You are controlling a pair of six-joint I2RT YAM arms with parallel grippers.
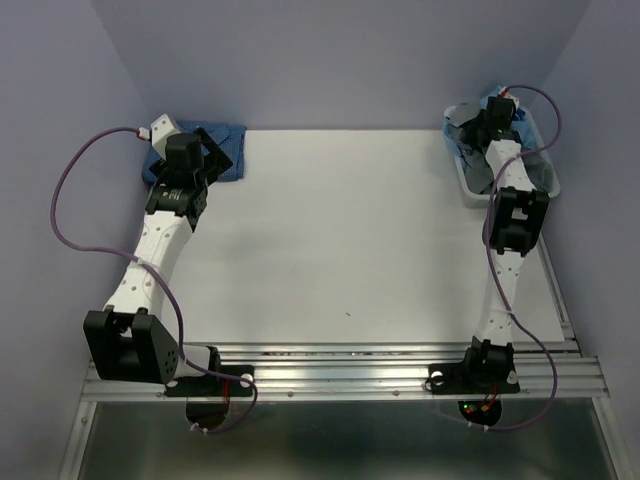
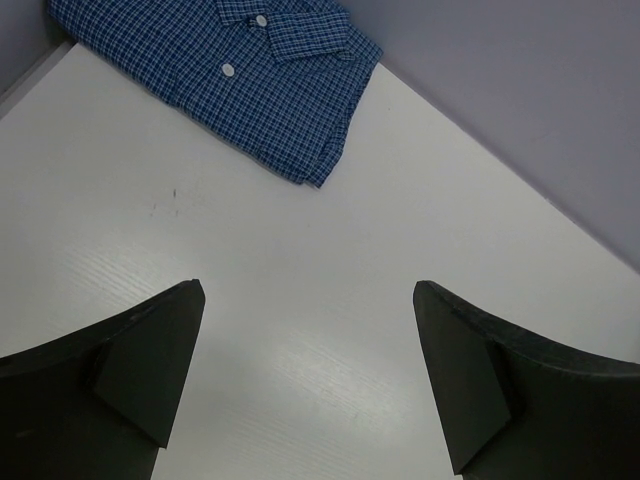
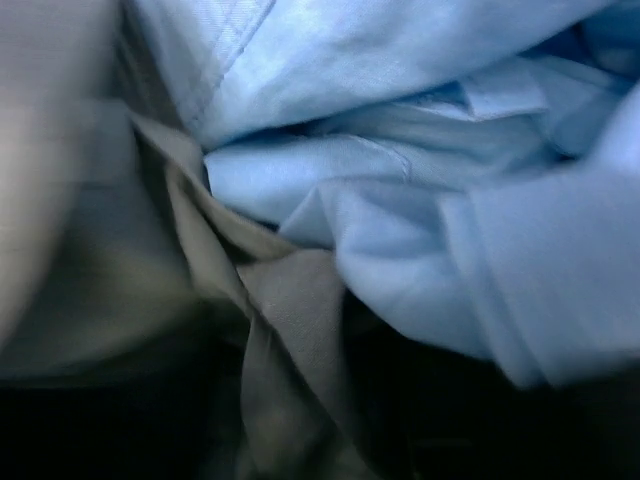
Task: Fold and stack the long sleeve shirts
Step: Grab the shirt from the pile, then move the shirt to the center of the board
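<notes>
Fingers (image 2: 130, 370) of L gripper (image 2: 310, 340) wide apart, empty, by folded blue check shirt (image 2: 260, 80); R gripper (image 1: 492, 125) in basket (image 1: 465, 185), likely for grey shirt (image 3: 420, 230), grip unseen.

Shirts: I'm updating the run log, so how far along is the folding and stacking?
Done: the dark blue checked shirt lies folded far left on the table, the open left gripper hovering near it. In hand: the right gripper is down in the white basket, over the crumpled light blue shirt and grey shirt; no grasp shows. Left: folding both, stacking all three.
</notes>
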